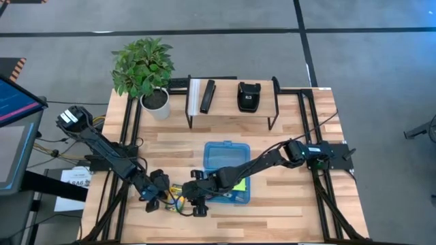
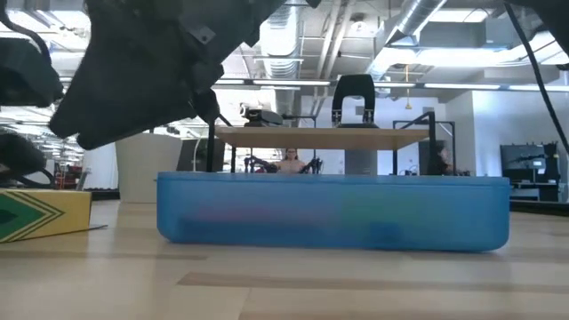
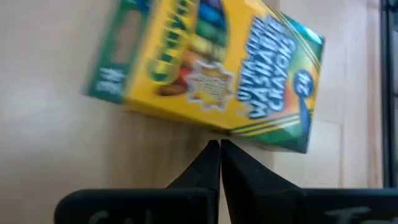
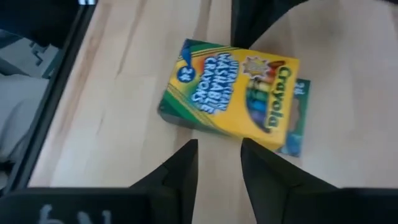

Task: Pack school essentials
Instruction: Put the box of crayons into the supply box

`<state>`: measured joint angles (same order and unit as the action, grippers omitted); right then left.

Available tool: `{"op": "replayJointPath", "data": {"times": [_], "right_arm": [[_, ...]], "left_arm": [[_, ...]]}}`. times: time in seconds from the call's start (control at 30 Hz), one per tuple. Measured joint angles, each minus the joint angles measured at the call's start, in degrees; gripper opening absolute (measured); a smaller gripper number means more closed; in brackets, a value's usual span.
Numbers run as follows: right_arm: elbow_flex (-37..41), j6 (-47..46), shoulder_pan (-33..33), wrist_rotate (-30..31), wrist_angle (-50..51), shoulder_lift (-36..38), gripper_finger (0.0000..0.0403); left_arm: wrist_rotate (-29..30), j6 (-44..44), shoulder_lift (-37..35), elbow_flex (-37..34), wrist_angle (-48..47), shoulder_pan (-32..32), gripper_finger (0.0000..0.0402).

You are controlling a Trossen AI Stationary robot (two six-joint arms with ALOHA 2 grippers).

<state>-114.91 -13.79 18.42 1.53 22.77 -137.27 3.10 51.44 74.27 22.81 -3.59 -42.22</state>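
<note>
The crayon box point(image 4: 233, 93) lies flat on the bench point(image 1: 286, 218), just left of the blue bin point(image 1: 227, 154). The left gripper point(image 3: 220, 149) sits beside it with jaws closed and empty. The right gripper point(image 4: 219, 158) hovers over it, jaws narrowly apart.

Potted plant point(image 1: 144, 68) at table point(image 1: 286, 204) back left; small shelf point(image 1: 231, 102) beside it carrying black bar-shaped item point(image 1: 208, 96) and black two-hole punch.
</note>
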Motion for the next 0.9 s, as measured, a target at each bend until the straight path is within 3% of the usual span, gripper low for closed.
{"op": "replayJointPath", "data": {"times": [0.27, 0.73, 0.9], "right_arm": [[0.00, -1.41, 0.89, 0.01, -0.80, 0.00, 0.0112], [-0.12, -2.95, 2.07, 0.85, -6.00, -3.64, 0.0081], [-0.04, -4.82, 1.99, 1.49, -3.19, -3.89, 0.0069]], "left_arm": [[-5.19, -1.84, 7.39, 0.22, 7.54, 0.00, 0.0000], [-5.84, -3.55, 7.93, 0.09, 9.07, 0.69, 0.0000], [-5.88, -4.28, 7.95, 0.04, 9.92, 0.79, 0.0000]]}}
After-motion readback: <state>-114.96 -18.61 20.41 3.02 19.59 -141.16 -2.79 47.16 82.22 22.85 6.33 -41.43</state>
